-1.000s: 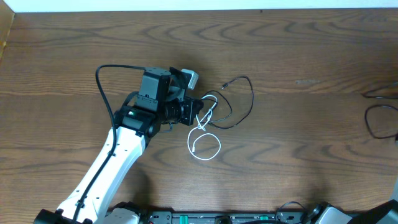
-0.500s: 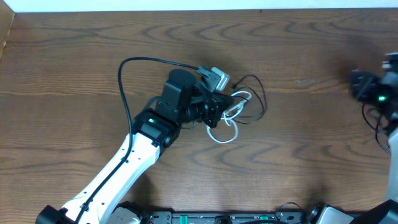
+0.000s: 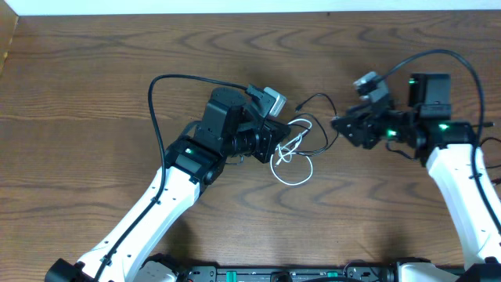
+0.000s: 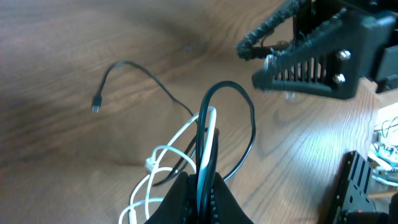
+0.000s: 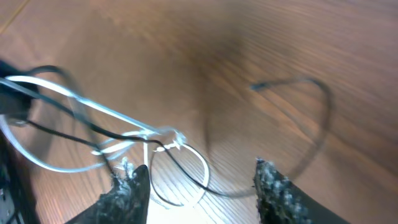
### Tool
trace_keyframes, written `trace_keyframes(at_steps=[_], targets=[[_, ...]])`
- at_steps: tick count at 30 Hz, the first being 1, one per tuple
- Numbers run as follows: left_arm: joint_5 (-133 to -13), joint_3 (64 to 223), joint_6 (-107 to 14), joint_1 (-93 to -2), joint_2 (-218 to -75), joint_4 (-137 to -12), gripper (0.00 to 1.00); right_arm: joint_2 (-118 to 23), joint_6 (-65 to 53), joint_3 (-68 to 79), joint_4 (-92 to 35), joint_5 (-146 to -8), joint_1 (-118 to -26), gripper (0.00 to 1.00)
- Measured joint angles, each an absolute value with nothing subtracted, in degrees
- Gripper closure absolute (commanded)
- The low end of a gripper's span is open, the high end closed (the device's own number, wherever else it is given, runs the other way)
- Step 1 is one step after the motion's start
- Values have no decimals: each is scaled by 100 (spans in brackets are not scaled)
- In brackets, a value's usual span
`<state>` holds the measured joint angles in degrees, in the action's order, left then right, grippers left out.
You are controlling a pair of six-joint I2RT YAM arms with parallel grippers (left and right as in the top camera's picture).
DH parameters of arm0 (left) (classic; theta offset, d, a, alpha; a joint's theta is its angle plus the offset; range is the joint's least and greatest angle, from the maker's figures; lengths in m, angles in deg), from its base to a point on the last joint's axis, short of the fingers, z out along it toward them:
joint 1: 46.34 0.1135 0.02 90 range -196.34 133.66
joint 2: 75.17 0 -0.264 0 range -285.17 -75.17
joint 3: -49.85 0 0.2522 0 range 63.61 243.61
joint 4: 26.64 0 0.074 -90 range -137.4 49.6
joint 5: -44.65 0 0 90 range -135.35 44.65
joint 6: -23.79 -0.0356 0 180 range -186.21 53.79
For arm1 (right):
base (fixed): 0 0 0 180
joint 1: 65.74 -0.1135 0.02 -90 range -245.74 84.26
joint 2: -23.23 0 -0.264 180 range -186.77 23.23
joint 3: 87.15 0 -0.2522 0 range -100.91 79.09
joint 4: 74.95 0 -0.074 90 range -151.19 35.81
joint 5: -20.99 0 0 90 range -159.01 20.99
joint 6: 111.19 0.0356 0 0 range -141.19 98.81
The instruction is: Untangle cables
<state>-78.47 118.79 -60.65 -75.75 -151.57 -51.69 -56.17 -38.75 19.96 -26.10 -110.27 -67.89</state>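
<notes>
A white cable (image 3: 293, 163) and a thin black cable (image 3: 320, 133) lie tangled at the table's middle. My left gripper (image 3: 272, 138) is shut on both cords; in the left wrist view the jaws (image 4: 200, 190) pinch the white cable (image 4: 163, 163) and black cable (image 4: 247, 124) together, lifted a little. The black cable's plug end (image 4: 96, 107) lies on the wood. My right gripper (image 3: 344, 125) is open and empty, just right of the tangle. In the right wrist view its fingers (image 5: 202, 177) straddle the white loop (image 5: 180, 177) and black cable (image 5: 311, 143) from above.
Thick black robot wires arch over the left arm (image 3: 160, 102) and the right arm (image 3: 462, 66). The wooden table (image 3: 94, 55) reaches a white edge at the far side. Another dark wire lies at the far right (image 3: 491, 125).
My right arm has swung in from the far right to just beside the tangle. My left gripper holds the cords in nearly the same place; the white loop has shifted a little right.
</notes>
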Motion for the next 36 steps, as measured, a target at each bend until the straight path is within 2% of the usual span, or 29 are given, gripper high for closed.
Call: trace_keyframes(at_steps=[9, 11, 15, 18, 20, 24, 27, 36], targets=[[-7847, 11879, -6065, -7575, -15157, -5237, 92, -5617, -4039, 1996, -2671, -10799, -7659, 43], [-7847, 11879, -6065, -7575, -15157, -5237, 92, -5617, -4057, 1996, -2664, -10729, -7725, 49], [-7847, 11879, -6065, -7575, -15157, -5237, 92, -5617, -4131, 1998, -2664, -10633, -7751, 78], [-7847, 11879, -6065, -7575, -15157, -5237, 92, -5617, -4125, 1998, -2658, -10583, -7755, 81], [-7847, 11879, -6065, -7575, -15157, -5237, 92, -5623, -4122, 2000, -2653, -10559, -7755, 88], [-7847, 11879, -6065, -7575, -15157, -5237, 92, -5741, -4129, 2072, -2664, -10511, -7755, 91], [-7847, 11879, -6065, -7575, -15157, -5239, 92, -6001, -4125, 2173, -2651, -10478, -7755, 99], [-7847, 11879, -6065, -7575, -15157, -5355, 92, -6384, -4020, 2258, -2966, -10388, -7758, 99]])
